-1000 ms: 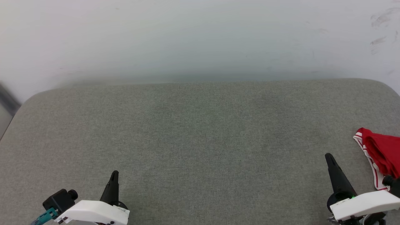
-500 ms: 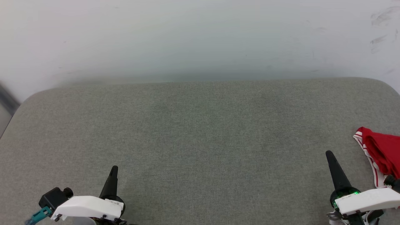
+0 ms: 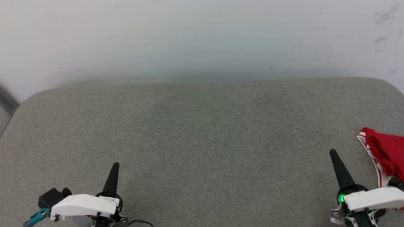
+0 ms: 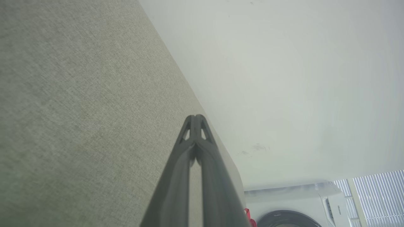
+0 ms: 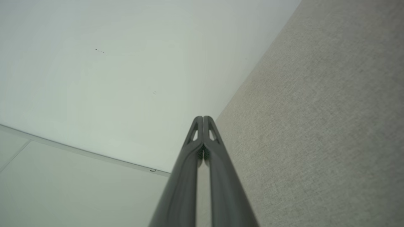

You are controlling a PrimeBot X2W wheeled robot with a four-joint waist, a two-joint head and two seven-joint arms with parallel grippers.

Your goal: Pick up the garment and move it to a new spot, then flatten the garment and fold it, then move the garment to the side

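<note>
Your left pincer (image 3: 115,165) and right pincer (image 3: 332,152) are both closed on nothing; the garment (image 3: 386,153) lies bunched at the right edge of the tabletop (image 3: 202,132); reaching in closed may shove it off.

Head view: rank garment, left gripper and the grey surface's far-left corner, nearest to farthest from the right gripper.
From the right gripper:
1. garment, just to its right.
2. left gripper, lower left.
3. grey surface's far-left corner, by the wall.
</note>
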